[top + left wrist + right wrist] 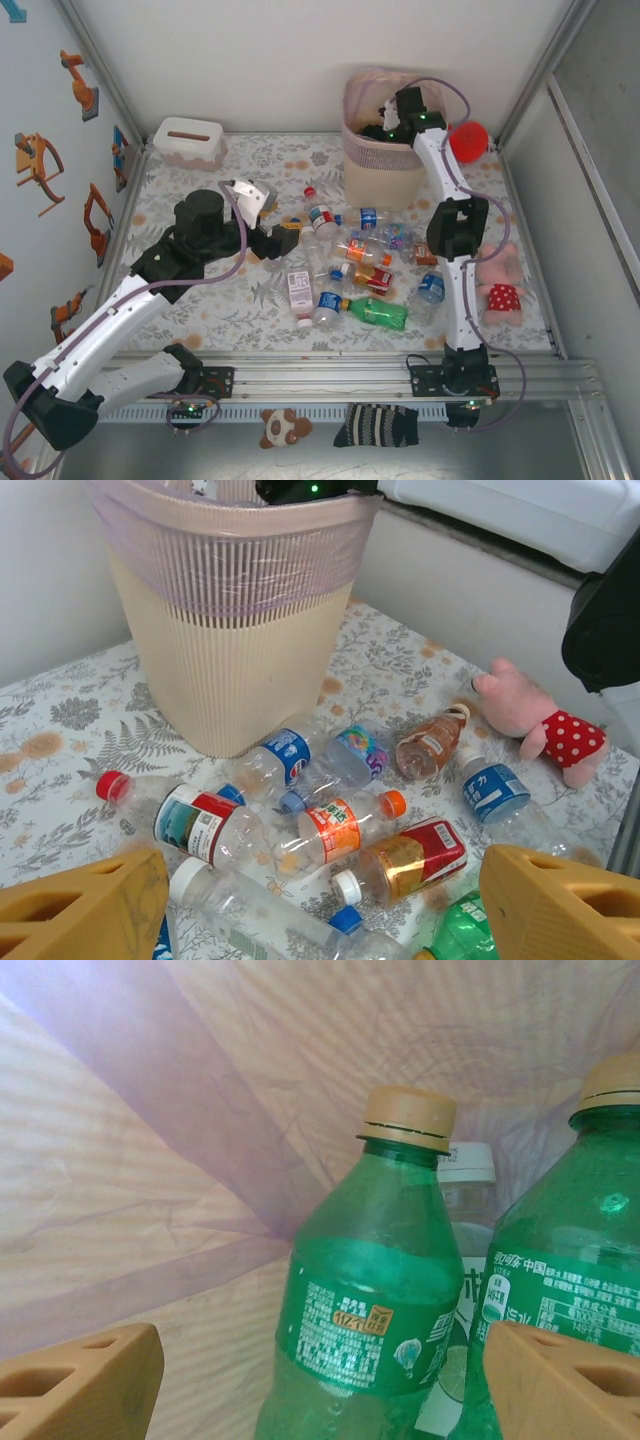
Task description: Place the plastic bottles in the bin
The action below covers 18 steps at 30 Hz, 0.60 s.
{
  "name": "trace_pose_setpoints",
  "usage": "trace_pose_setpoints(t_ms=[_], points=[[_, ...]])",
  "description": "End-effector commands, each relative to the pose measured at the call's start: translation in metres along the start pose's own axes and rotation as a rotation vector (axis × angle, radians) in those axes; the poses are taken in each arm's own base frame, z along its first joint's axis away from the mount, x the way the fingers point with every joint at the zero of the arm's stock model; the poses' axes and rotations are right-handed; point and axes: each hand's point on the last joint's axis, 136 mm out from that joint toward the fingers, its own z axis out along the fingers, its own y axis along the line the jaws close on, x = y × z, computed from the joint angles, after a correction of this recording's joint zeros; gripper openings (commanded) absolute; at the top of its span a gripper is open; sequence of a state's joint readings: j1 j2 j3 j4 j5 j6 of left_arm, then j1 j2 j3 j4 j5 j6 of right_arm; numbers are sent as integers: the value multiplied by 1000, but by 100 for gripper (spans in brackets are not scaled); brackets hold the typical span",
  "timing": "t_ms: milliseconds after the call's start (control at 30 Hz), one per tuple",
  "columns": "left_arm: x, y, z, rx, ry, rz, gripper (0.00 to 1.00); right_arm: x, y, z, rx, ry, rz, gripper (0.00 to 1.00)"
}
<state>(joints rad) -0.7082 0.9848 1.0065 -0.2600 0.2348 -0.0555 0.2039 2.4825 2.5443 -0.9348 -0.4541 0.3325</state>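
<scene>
Several plastic bottles [365, 262] lie scattered on the floral table in front of the pale pink bin [383, 165]. My right gripper [388, 118] hangs inside the bin's mouth. There it stands open [320, 1385] around a green bottle [370, 1290] that rests upright against the clear liner, beside a second green bottle [570, 1260] and a white-capped one [466, 1185]. My left gripper [283, 235] hovers open [320, 910] at the left edge of the pile, over a clear white-capped bottle [250, 905]. Ahead of it lie an orange-labelled bottle [340, 830] and a red-gold one [410, 855]. The bin [230, 610] stands behind.
A white tissue box [188, 140] sits at the back left and a red balloon toy [468, 140] to the right of the bin. A pink pig plush [500, 285] lies by the right arm. A pink-labelled bottle [299, 292] lies among the bottles. Walls close in both sides.
</scene>
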Motion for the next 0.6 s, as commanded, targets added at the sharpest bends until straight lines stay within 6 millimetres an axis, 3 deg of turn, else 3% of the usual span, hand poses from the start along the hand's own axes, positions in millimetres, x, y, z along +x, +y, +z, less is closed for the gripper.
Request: trace_pose_setpoints(t_ms=[0, 300, 567], points=[[8, 5, -1, -19, 21, -23, 81, -25, 33, -62, -18, -113, -60, 82], [26, 12, 7, -39, 67, -44, 80, -38, 70, -132, -35, -226, -122, 81], [50, 28, 27, -88, 158, -64, 79, -31, 98, -191, -50, -297, -173, 79]])
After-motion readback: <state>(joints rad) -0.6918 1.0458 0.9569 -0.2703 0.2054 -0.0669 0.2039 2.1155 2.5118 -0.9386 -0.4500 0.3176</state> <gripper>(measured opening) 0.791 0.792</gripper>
